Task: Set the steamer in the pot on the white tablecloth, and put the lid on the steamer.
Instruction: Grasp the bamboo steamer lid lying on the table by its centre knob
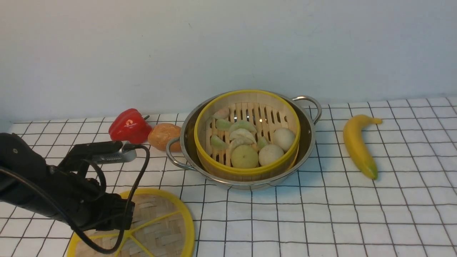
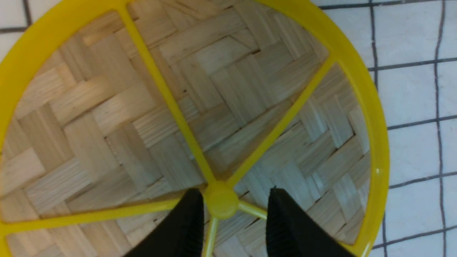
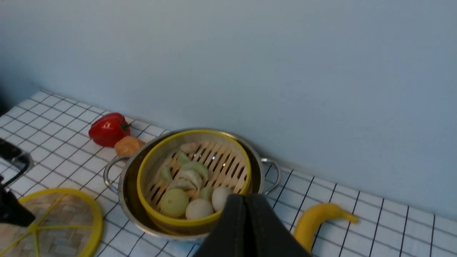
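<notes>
The steamer [image 1: 250, 102], a bamboo basket with a yellow rim, sits inside the pot [image 1: 307, 142] on the white tablecloth [image 1: 321, 214], with buns and dumplings in it. The lid [image 1: 167, 228] lies flat on the cloth at the near left. My left gripper [image 2: 234, 193] hangs just above the lid, open, its fingers [image 2: 285, 221] on either side of the yellow central hub [image 2: 220, 200]. In the front view the left arm [image 1: 53, 185] covers part of the lid. My right gripper [image 3: 245, 197] is shut and empty, raised to the near right of the pot [image 3: 123, 192]; the front view does not show it.
A red pepper [image 1: 129, 125] and an orange-brown bun [image 1: 163, 135] lie just left of the pot. A yellow banana [image 1: 357, 144] lies to its right. A pale wall stands behind the table's far edge.
</notes>
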Robot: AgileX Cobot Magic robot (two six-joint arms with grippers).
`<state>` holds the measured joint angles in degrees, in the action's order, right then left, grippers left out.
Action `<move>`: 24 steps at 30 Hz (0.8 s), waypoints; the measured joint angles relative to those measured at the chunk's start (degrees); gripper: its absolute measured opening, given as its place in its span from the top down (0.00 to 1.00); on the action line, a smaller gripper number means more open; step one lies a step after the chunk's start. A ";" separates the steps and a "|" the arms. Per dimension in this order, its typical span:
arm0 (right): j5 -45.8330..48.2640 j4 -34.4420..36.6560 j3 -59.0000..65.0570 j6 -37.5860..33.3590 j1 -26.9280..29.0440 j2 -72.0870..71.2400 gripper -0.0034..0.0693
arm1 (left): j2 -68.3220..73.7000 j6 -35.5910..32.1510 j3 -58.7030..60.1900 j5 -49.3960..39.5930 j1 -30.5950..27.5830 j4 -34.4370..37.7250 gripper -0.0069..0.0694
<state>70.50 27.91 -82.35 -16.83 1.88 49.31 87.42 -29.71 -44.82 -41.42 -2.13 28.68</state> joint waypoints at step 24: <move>0.43 2.82 12.63 -1.23 0.00 -6.03 0.95 | 5.06 -2.84 0.00 2.89 0.00 0.93 0.59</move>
<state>70.93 30.73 -69.72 -18.06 1.88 43.29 92.48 -32.56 -44.82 -38.53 -2.13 29.60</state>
